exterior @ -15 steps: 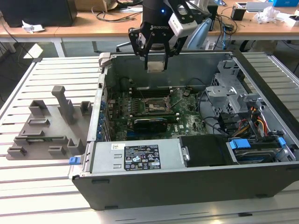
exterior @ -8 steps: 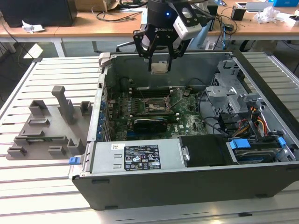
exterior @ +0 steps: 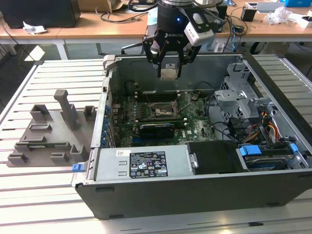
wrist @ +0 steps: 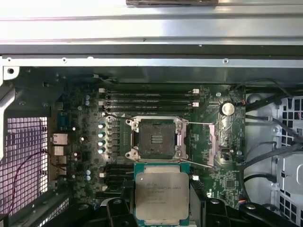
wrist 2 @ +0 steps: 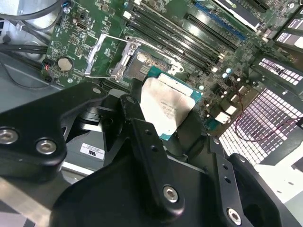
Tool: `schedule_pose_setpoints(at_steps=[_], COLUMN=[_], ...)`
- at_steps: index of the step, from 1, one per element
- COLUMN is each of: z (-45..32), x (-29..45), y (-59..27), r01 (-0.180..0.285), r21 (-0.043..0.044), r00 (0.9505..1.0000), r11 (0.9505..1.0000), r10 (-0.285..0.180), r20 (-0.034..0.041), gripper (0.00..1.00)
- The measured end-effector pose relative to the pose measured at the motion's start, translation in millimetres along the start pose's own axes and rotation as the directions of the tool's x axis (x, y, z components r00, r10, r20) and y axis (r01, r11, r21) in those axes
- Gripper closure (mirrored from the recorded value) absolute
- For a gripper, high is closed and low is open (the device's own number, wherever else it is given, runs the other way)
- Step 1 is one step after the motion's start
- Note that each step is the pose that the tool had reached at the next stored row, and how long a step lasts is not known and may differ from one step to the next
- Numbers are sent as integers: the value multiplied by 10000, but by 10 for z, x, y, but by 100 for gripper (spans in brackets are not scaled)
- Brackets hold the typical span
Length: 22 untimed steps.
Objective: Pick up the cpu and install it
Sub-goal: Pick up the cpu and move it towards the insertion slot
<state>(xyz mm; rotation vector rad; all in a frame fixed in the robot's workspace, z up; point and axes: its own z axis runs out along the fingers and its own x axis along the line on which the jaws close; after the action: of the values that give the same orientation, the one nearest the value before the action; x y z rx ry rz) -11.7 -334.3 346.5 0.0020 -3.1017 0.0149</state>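
Between the fingers (exterior: 151, 54), cpu (exterior: 169, 74) gripped, over socket (wrist: 155, 138)

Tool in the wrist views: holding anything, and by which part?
Yes: the small flat square cpu with silver-grey metal top, pinched by two opposite edges in the tool, with the top face left bare.

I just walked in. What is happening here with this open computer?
A robot arm's pincer grips the cpu by its edges and holds it above the motherboard inside the open computer case. The socket is empty, with its cover plate swung open. The cpu is up in the air, not yet seated.
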Motion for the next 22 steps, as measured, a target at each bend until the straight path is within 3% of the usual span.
schedule_pose_setpoints(at_steps=[1,3,4,11,13,17,22], z=[17,305,381,581,638,700,701], x=[-6,21,19,-5,-8,-22,-23], y=[4,130,134,186,224,267,267], r01=[0,132,160,202,233,315,316], r21=[0,23,26,31,87,111,126], r00=[10000,9999,9999,9998,9997,9995,9995], r11=[10000,9999,9999,9998,9997,9994,9994], r10=[0,-132,-160,-202,-233,-315,-316], r20=[0,3,2,2,2,3,1], gripper=[46,46,46,46,46,46,46])
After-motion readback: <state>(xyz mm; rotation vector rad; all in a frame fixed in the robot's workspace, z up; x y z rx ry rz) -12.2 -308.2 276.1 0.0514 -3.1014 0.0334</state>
